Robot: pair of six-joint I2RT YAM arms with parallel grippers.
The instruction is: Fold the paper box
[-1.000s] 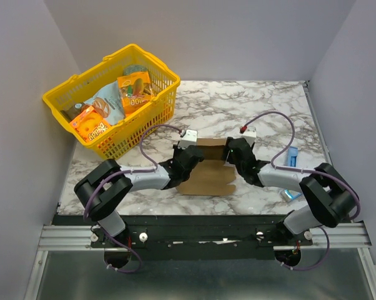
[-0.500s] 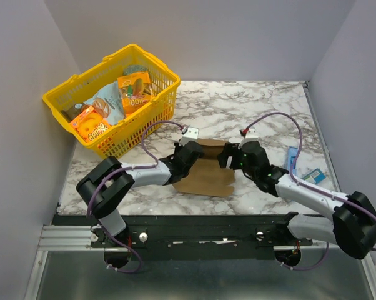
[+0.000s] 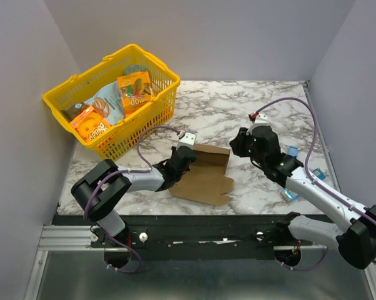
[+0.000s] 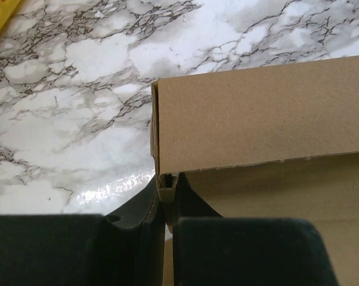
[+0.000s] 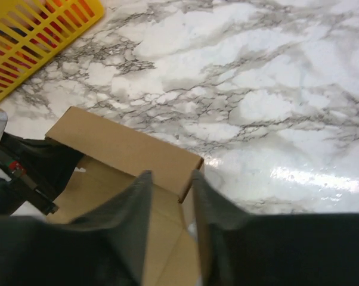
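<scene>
Plainly, the plain brown, partly folded cardboard paper box (image 3: 203, 176) is lying on the white marble-patterned counter (image 3: 238, 106). It is sitting just on the arms' side of the yellow plastic mesh basket (image 3: 138, 122), near its front wall but not touching it.

The strip farthest from the arms is standing bent up along its crease while most of the rest is lying flat. The left pincer (image 4: 166, 199) is pinching the end of that crease nearest the basket, its black fingers pressed together on the doubled cardboard edge. That grip is probably doing two jobs: anchoring the sheet against sliding and stopping the raised strip from springing flat.

The right pincer (image 5: 170, 177) is hovering above the box's corner farthest from the basket. Its fingers are spread with a gap between them and are gripping nothing. From above it is showing clear of the cardboard. It is seemingly lining up on that free end, so the strip can be held at both ends for the next crease.

The fold is looking barely begun, with the side flaps at the raised strip's ends standing up.
</scene>
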